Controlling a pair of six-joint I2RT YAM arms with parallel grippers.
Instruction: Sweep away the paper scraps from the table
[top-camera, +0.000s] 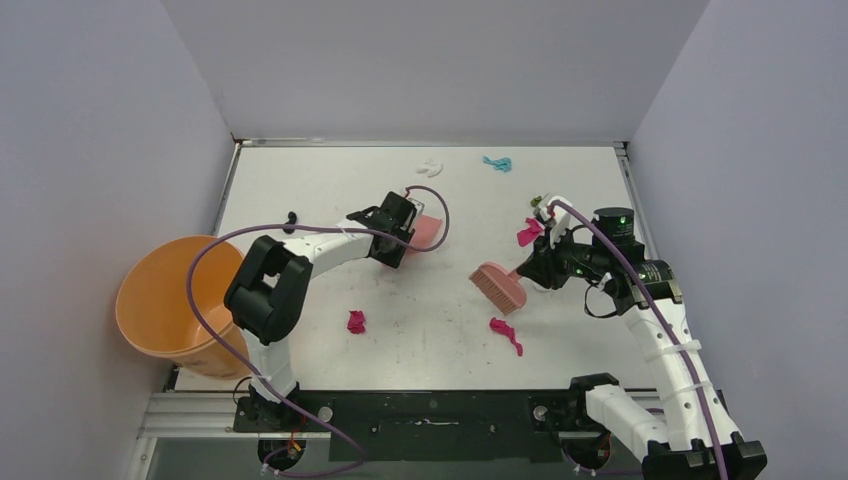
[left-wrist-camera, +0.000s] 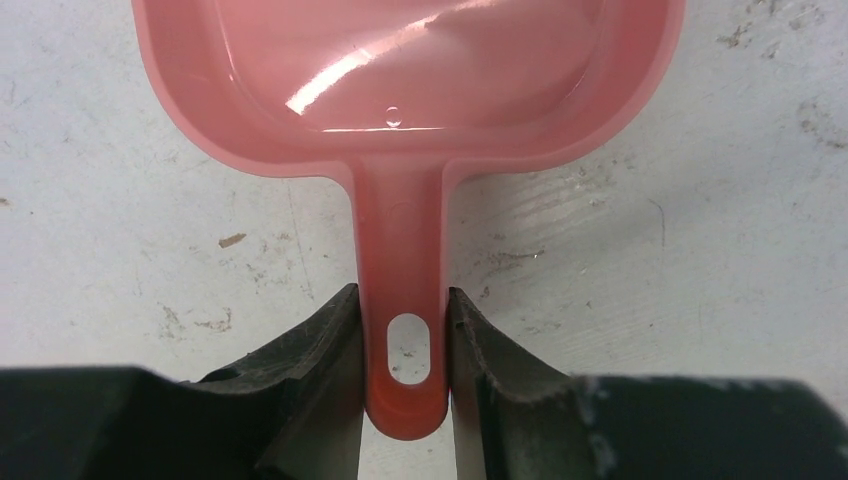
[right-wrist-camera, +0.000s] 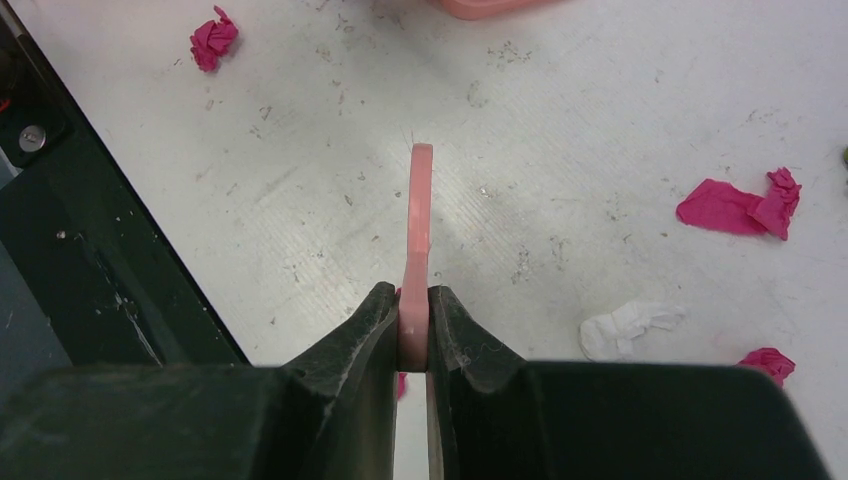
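Paper scraps lie scattered on the white table (top-camera: 320, 180): magenta ones (top-camera: 356, 321) (top-camera: 506, 334) (top-camera: 528, 232), a white one (top-camera: 430, 167) and a teal one (top-camera: 497, 163) at the back. My left gripper (top-camera: 398, 228) is shut on the handle of the flat pink dustpan (top-camera: 430, 232); the left wrist view shows the jaws (left-wrist-camera: 404, 340) clamped on the handle (left-wrist-camera: 405, 270), with the pan (left-wrist-camera: 400, 80) resting empty on the table. My right gripper (top-camera: 535, 268) is shut on the pink brush (top-camera: 497, 285), seen edge-on (right-wrist-camera: 420, 220) between its jaws (right-wrist-camera: 413, 330). Magenta (right-wrist-camera: 214, 38) (right-wrist-camera: 740, 208) and white (right-wrist-camera: 630, 325) scraps lie around it.
A round orange bucket (top-camera: 165, 300) stands off the table's left edge near the front. A small dark bit (top-camera: 290, 216) lies left of the dustpan, and a greenish bit (top-camera: 537, 201) lies near the right arm. Grey walls enclose the table on three sides.
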